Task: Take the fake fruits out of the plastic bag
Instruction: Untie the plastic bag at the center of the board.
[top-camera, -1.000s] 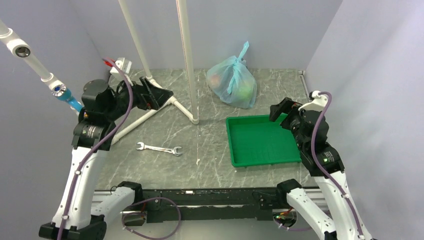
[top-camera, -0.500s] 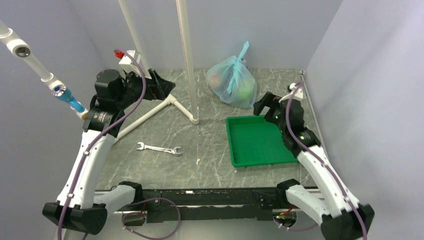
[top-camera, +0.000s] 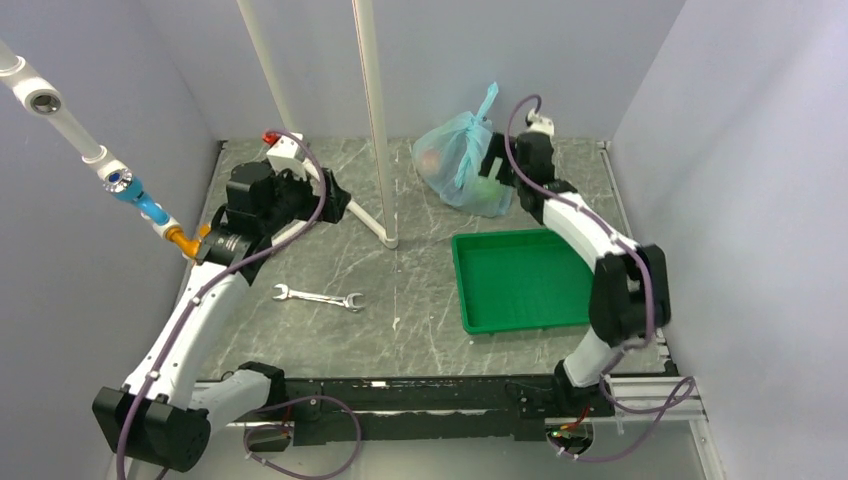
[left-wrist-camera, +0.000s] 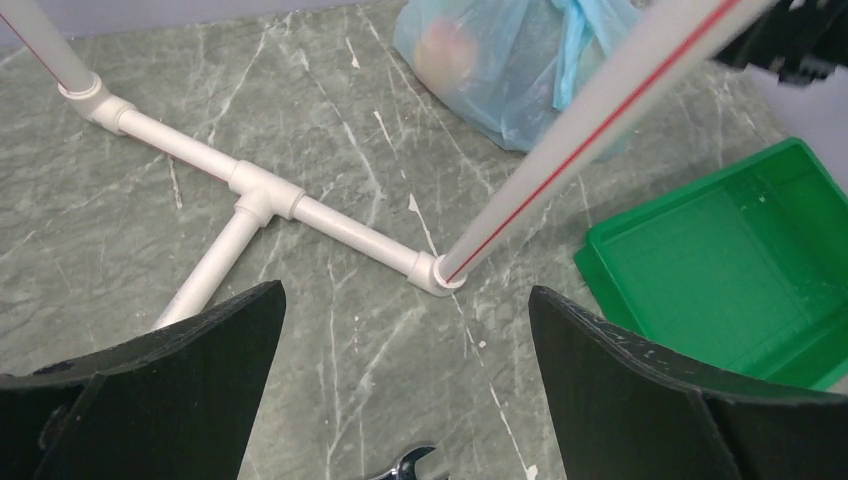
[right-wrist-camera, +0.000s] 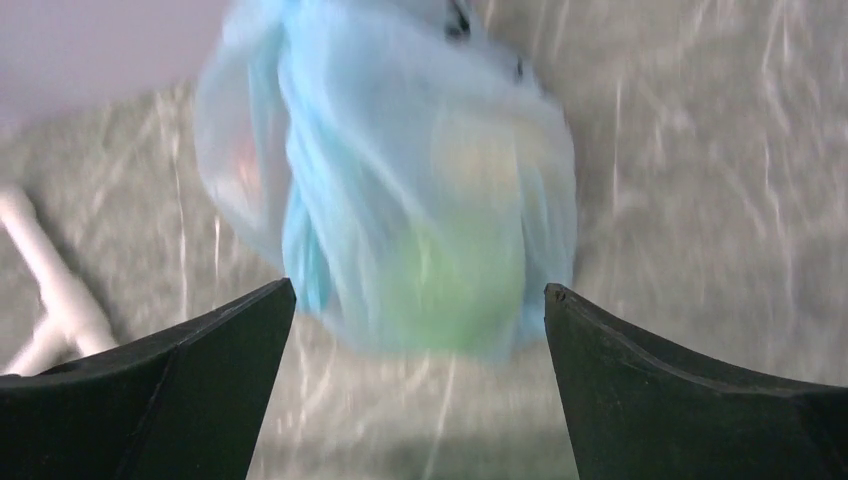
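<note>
The light-blue plastic bag (top-camera: 463, 163) sits knotted at the back of the table, with fake fruits showing dimly through it: a green one (right-wrist-camera: 450, 285) and an orange-pink one (left-wrist-camera: 445, 60). The bag also shows in the left wrist view (left-wrist-camera: 510, 70) and, blurred, in the right wrist view (right-wrist-camera: 400, 180). My right gripper (top-camera: 497, 160) is open and empty, right beside the bag's right side, its jaws wide apart in front of the bag. My left gripper (top-camera: 335, 197) is open and empty, over the white pipe stand at the left.
A rigid green tray (top-camera: 522, 280) lies right of centre. A white pipe stand (top-camera: 372, 120) with floor legs (left-wrist-camera: 300, 205) rises mid-table. A metal wrench (top-camera: 318, 297) lies at front left. Grey walls close in on three sides.
My right arm swung from beside the green tray back and left to the bag. My left arm moved down over the pipe stand. The bag has not moved.
</note>
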